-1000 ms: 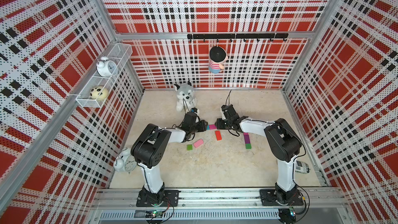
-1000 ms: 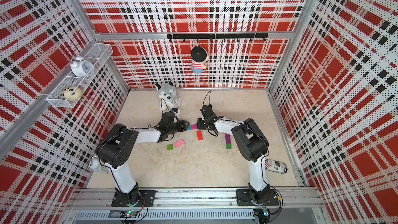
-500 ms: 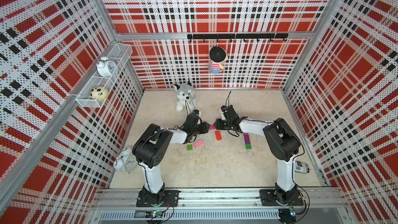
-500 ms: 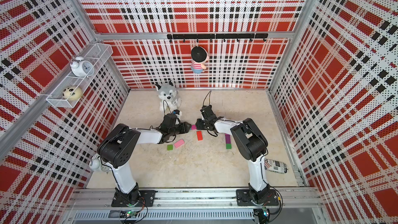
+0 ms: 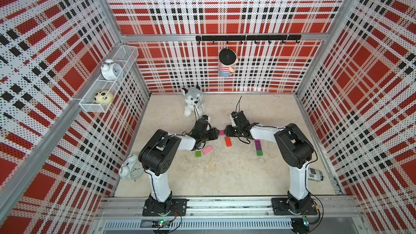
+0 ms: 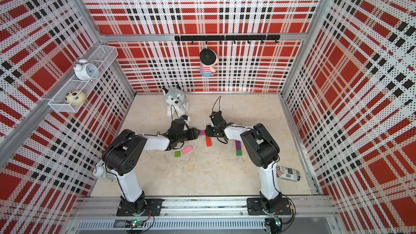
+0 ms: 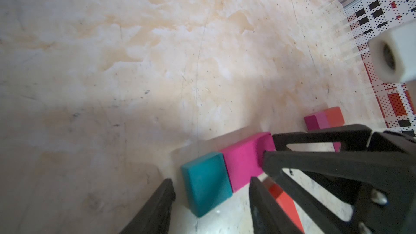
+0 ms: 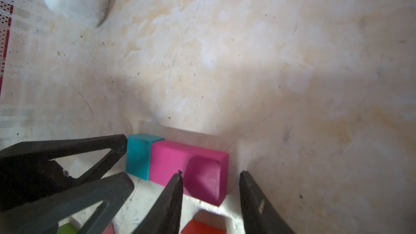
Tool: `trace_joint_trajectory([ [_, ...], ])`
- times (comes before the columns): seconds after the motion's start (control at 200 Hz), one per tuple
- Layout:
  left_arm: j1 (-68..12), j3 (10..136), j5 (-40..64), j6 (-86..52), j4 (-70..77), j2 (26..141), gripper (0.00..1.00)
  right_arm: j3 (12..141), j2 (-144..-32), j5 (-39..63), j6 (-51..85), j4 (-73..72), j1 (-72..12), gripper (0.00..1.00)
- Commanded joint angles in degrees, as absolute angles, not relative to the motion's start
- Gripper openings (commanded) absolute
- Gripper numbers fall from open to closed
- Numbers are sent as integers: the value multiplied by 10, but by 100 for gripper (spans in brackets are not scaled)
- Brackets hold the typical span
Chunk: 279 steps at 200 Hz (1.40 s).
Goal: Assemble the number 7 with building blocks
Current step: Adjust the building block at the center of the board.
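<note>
**Top bar begun, stem unbuilt**
At desk (image 5: 225, 176) centre teal (image 8: 138, 154) touches magenta (image 7: 240, 165). The left end effector (image 7: 210, 180) straddles teal, released; the right end effector (image 8: 210, 173) brackets magenta, grip unclear. Red (image 5: 228, 141) at magenta's 5 o'clock, pink (image 5: 207, 149) and purple (image 5: 258, 144) lie unplaced.

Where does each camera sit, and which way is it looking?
Both top views: high above the front rail, looking down on the table; left arm and right arm show whole.
Left wrist: on the left arm, looking past the left gripper at the teal block; right gripper shows too.
Right wrist: on the right arm, looking past the right gripper at the magenta block.
Shared: both wrist views show those two blocks touching.
</note>
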State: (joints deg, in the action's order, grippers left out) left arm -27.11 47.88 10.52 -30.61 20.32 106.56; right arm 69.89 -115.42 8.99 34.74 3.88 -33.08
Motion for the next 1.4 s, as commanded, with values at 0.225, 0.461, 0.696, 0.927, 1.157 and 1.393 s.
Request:
trace_joint_trajectory([
  [0.225, -278, 477, 106, -307, 218, 1076, 55, 701, -1158, 82, 351, 41, -327, 46],
  [0.461, -278, 481, 107, -305, 219, 1081, 55, 698, -1157, 78, 355, 41, -327, 46],
  [0.696, -279, 484, 109, -306, 219, 1082, 55, 698, -1158, 81, 360, 38, -328, 46],
  [0.927, -280, 487, 111, -306, 219, 1082, 55, 700, -1160, 83, 362, 35, -329, 46],
  [1.157, -282, 492, 112, -307, 219, 1086, 55, 698, -1160, 85, 364, 31, -330, 45],
  [1.393, -284, 497, 113, -307, 219, 1087, 55, 695, -1155, 86, 368, 26, -333, 45],
])
